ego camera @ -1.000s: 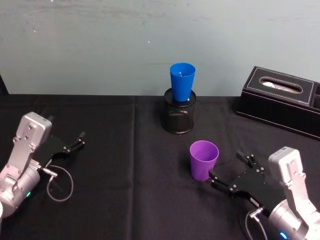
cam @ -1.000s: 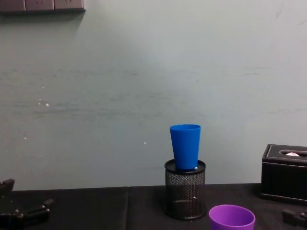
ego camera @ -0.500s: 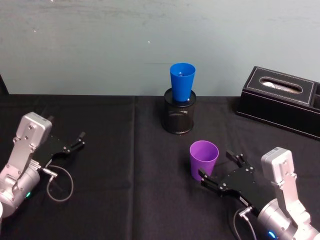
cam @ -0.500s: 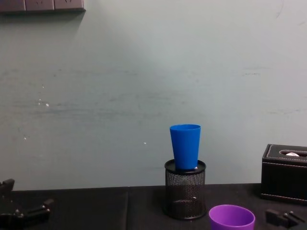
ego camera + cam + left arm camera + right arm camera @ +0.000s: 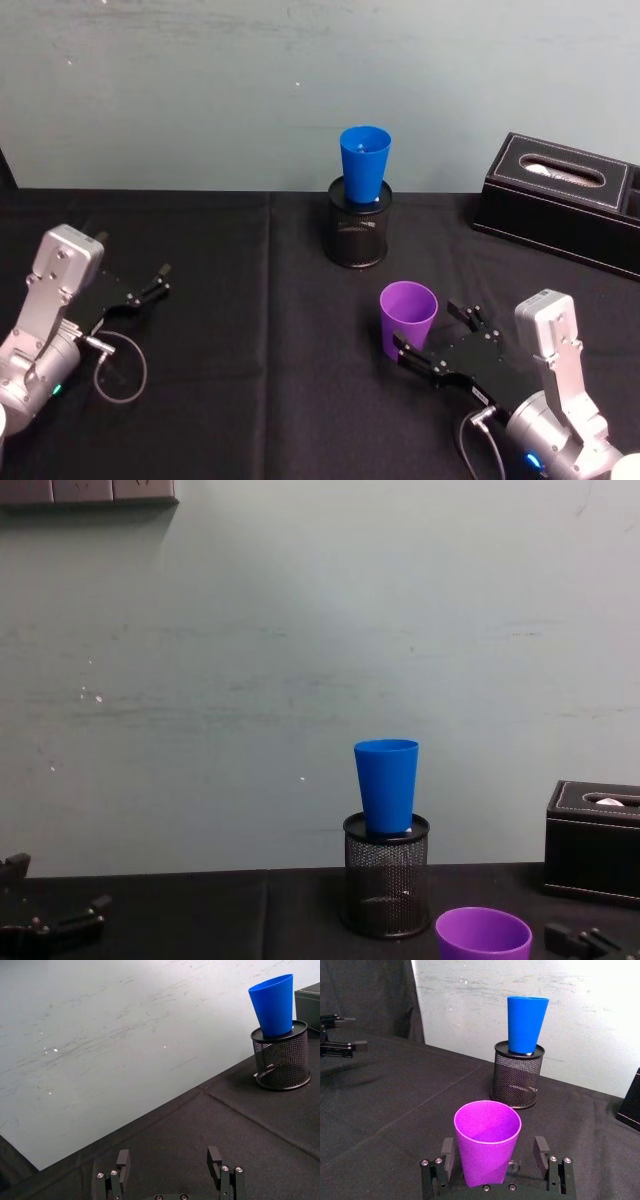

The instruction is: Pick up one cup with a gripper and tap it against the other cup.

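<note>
Two fingers of the right pincer have just slid in either side of the purple cup, spread wide, no squeeze yet, so the grab looks next. Blue cup sits beyond it on the mesh pen holder. Left pincer idles, released, far left.

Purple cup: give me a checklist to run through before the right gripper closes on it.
1. Purple cup upright on the black table: ok.
2. Right gripper open, its fingers flanking the cup: ok.
3. Grip on the cup: not ok, gaps on both sides.
4. Blue cup upright on the mesh pen holder, beyond the purple cup: ok.
5. Left gripper parked far left, away from both cups: ok.
</note>
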You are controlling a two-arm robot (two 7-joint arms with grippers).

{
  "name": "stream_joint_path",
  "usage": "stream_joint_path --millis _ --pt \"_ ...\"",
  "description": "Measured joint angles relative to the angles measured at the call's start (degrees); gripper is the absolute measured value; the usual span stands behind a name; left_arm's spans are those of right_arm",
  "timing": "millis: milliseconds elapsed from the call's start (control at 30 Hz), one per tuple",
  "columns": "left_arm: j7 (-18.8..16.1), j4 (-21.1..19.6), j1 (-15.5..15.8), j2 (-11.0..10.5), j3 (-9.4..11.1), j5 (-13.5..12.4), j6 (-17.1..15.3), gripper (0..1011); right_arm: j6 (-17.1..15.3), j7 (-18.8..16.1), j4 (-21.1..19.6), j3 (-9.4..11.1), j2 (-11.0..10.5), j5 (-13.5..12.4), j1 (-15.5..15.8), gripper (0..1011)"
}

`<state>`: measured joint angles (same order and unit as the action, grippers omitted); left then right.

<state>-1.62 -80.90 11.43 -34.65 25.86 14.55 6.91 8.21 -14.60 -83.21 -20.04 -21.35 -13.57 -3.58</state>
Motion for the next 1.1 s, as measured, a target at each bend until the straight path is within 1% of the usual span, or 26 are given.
stream_joint_path --millis 500,700,1100 --pt "0.0 0.0 0.0 0.0 0.0 0.0 0.0 1011 0.1 -2.5 3.3 1.0 2.7 0.9 -2.4 1003" --pt "0.0 0.0 0.0 0.0 0.0 0.0 0.0 1011 0.2 -3.6 5.5 1.0 4.3 1.6 -3.9 1003" --pt "0.0 0.0 0.0 0.0 0.0 0.0 0.0 1011 0.4 -5.3 8.3 1.3 5.7 2.6 -5.5 1003"
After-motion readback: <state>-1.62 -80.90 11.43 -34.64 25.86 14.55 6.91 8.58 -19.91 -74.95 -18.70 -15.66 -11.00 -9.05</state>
